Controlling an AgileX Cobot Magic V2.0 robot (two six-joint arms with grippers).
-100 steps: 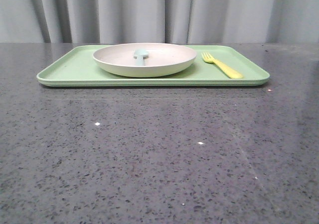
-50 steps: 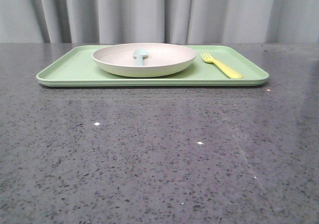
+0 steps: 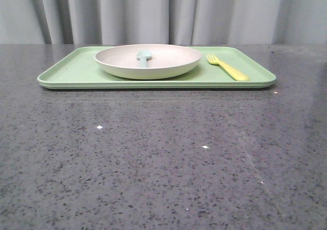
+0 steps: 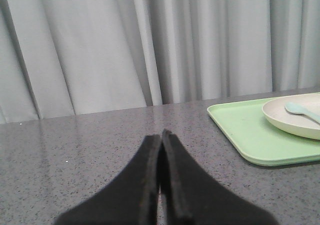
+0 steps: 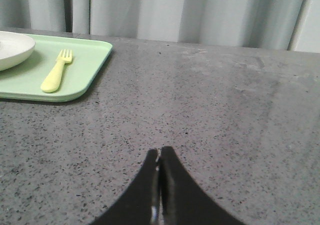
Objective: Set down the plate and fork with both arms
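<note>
Pale grey pleated curtains hang behind a dark speckled stone bench (image 3: 163,158), and a flat rectangular light-green tray (image 3: 71,71) lies toward its far side. On the tray sits the wide, shallow cream plate (image 3: 148,66), with a pale blue-green spoon (image 3: 144,57) lying in it. The small bright yellow plastic fork (image 3: 227,67) lies on the tray just beside the plate, on the robot's right, apart from its rim.

The left claw (image 4: 161,137) and the right claw (image 5: 159,152) both hover over bare bench with fingers pressed together, gripping nothing, each well apart from the tray.

The risks look plain. The loose spoon could slide or fall if the plate is tilted on lifting. The thin fork lies flat, so closing fingers may skid it across the smooth tray rather than catch it. Either claw must spread before descending, or it will simply push its target.
</note>
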